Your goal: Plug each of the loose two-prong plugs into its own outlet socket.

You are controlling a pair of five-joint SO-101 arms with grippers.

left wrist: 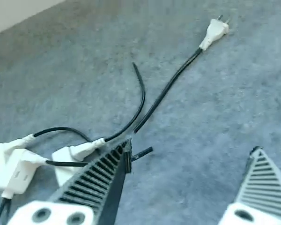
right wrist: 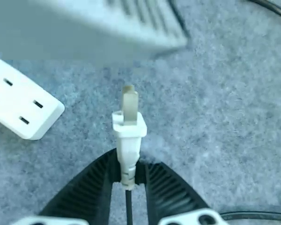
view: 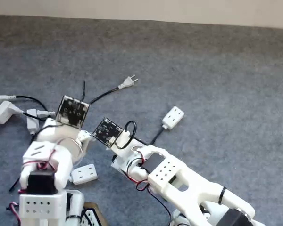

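Note:
A loose white two-prong plug (left wrist: 215,30) on a black cord lies on the grey carpet ahead of my left gripper (left wrist: 191,147), which is open and holds nothing. From above, this plug (view: 129,82) lies beyond the left gripper (view: 73,112). My right gripper (right wrist: 129,161) is shut on another white two-prong plug (right wrist: 129,127), prongs pointing away from it. A white outlet socket (right wrist: 21,110) lies close beside that plug, apart from it. From above, the right gripper (view: 104,134) sits beside the left arm, with the socket (view: 84,174) lying near the arm.
Another white socket (view: 173,117) on a black cord lies to the right. Several white sockets with plugs in them (left wrist: 14,164) and tangled black cords cluster at the left (view: 4,110). The left arm's body looms just beyond the held plug. Open carpet lies at the back and right.

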